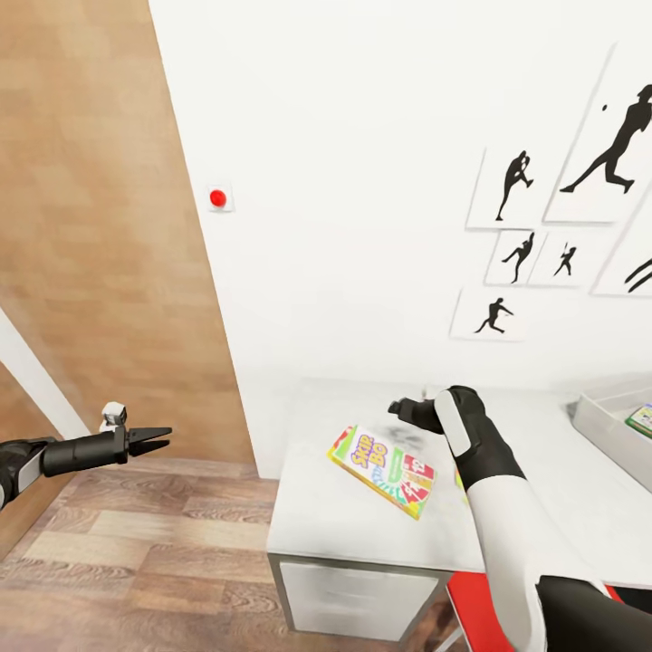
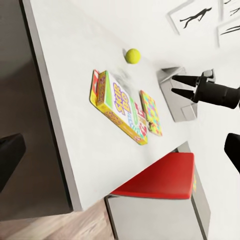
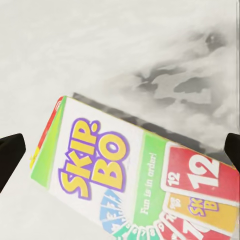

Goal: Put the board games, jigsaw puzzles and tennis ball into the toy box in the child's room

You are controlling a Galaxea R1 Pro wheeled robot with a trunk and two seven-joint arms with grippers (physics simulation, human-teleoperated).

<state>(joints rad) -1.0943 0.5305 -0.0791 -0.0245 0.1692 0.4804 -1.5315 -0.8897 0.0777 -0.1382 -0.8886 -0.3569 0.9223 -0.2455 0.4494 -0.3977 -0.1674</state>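
Note:
A yellow and green Skip-Bo board game point(image 1: 385, 469) lies flat on the pale grey table point(image 1: 326, 521). My right gripper point(image 1: 398, 409) hovers open just above its far end; in the right wrist view the box point(image 3: 130, 175) lies below the spread fingers point(image 3: 11, 155). In the left wrist view the tennis ball point(image 2: 132, 55) rests beyond the game box point(image 2: 120, 107), and a jigsaw puzzle point(image 2: 151, 112) lies beside it. The toy box point(image 1: 599, 427) stands at the table's right, with a green printed box point(image 1: 643, 418) inside. My left gripper point(image 1: 163, 438) hangs open over the floor, left of the table. The bed is out of view.
A red chair point(image 1: 466, 602) is tucked under the table's front edge near my right arm. A white wall with framed silhouette pictures point(image 1: 512, 190) rises behind the table. Wooden floor point(image 1: 145, 561) spreads to the left, with a wood-panelled wall point(image 1: 91, 226) beyond.

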